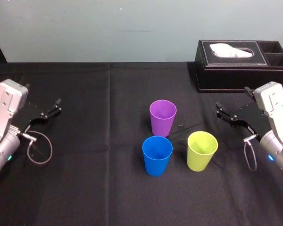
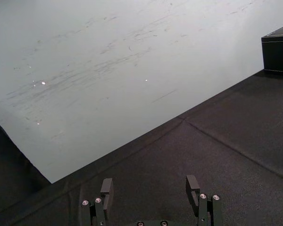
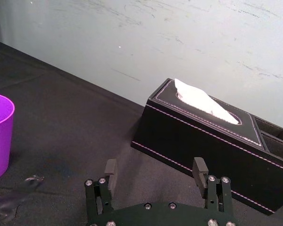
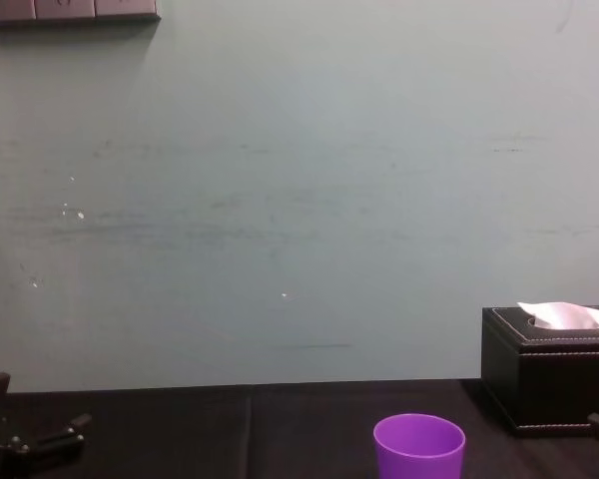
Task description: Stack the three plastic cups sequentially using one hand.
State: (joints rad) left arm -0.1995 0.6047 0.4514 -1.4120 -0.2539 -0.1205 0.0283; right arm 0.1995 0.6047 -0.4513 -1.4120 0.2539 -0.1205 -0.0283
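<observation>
Though not yet stacked, standing upright and apart on the table, well clear of the tissue box at the far right. Left pincer idle at the left edge, fingers apart, empty; right pincer near the cups, likewise apart and empty. Purple cup behind, blue cup and yellow-green cup in front. Probably at the first step: grip one rim, lift, lower into another

Before me, the purple plastic cup stands behind the blue plastic cup; the yellow-green plastic cup stands right of the blue.
</observation>
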